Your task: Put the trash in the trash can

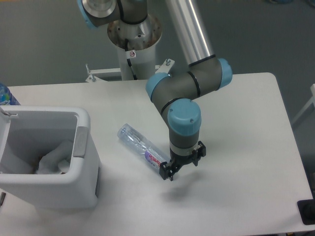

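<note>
The crushed clear bottle with a pink-and-white label lies on the white table, angled from upper left to lower right. My gripper is open and points down at the bottle's lower-right end. One finger covers the cap, so the cap is hidden. I cannot tell whether the finger touches the bottle. The white trash can stands at the left, less than half a bottle's length from the bottle. Crumpled white paper lies inside it.
The arm's base column rises behind the table's far edge. Another bottle's blue top pokes in at the far left edge. A black object sits at the table's front right corner.
</note>
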Available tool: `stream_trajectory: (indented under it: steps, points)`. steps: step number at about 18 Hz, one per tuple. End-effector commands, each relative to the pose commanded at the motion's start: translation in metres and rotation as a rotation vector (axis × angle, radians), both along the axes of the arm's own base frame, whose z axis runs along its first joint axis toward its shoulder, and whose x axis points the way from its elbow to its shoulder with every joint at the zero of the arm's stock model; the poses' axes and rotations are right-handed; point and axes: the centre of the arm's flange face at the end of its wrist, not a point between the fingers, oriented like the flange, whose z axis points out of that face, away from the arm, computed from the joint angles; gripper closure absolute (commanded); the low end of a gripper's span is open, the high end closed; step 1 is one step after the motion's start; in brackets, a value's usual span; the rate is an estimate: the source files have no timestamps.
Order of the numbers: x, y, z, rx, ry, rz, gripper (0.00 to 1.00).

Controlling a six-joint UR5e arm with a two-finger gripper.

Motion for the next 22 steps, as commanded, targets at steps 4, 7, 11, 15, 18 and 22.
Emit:
stream_trajectory:
  steps: [4, 7, 11, 15, 18, 22]
  points:
    - [0.005, 0.004, -0.006, -0.006, -0.007, -0.009, 0.00]
    - [0.005, 0.004, -0.010, -0.016, -0.007, -0.008, 0.03]
    - [0.010, 0.006, -0.014, -0.022, -0.013, -0.010, 0.11]
    - [0.012, 0.007, -0.022, -0.030, -0.023, -0.004, 0.32]
    - [0.017, 0.010, -0.023, -0.033, -0.026, -0.013, 0.40]
    - [0.019, 0.011, -0.023, -0.032, -0.027, -0.018, 0.54]
